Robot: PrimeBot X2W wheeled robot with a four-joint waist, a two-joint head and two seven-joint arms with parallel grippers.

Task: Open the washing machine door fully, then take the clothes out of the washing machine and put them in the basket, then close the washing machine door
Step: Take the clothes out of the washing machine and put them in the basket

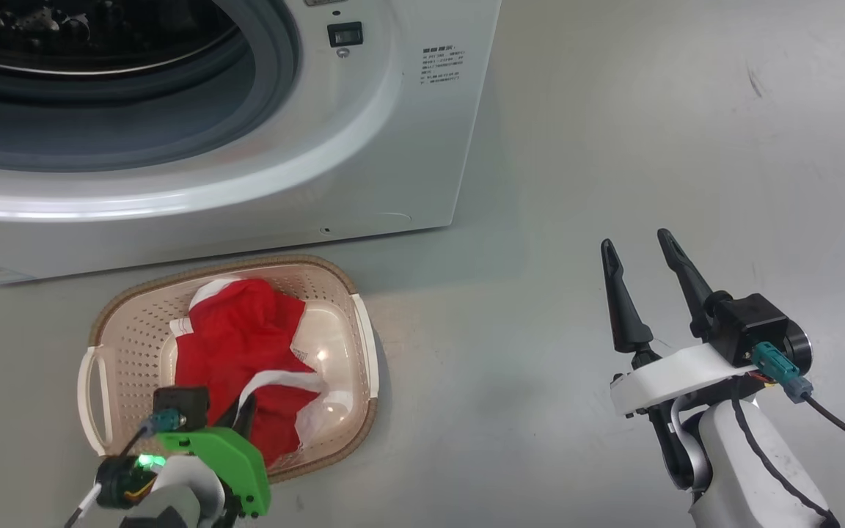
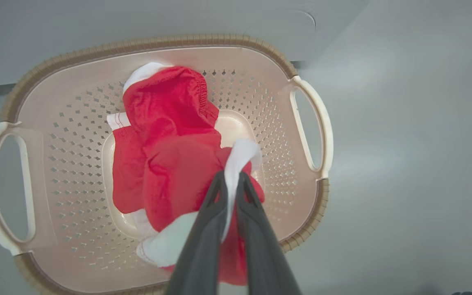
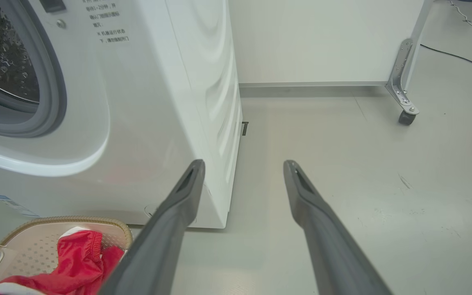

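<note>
Head view: the washing machine (image 1: 364, 147) looms white at upper left, its round opening uncovered and the steel drum (image 1: 63, 29) dark within. On the grey floor (image 1: 613, 110) just in front of it sits the basket (image 1: 122, 308), with the clothes (image 1: 239, 337) heaped inside, red with white trim. In the left wrist view, the left gripper (image 2: 230, 180) pinches a white strip of the garment above the basket. Well to the right, the right gripper (image 1: 635, 242) hangs over the floor, fingers spread apart.
</note>
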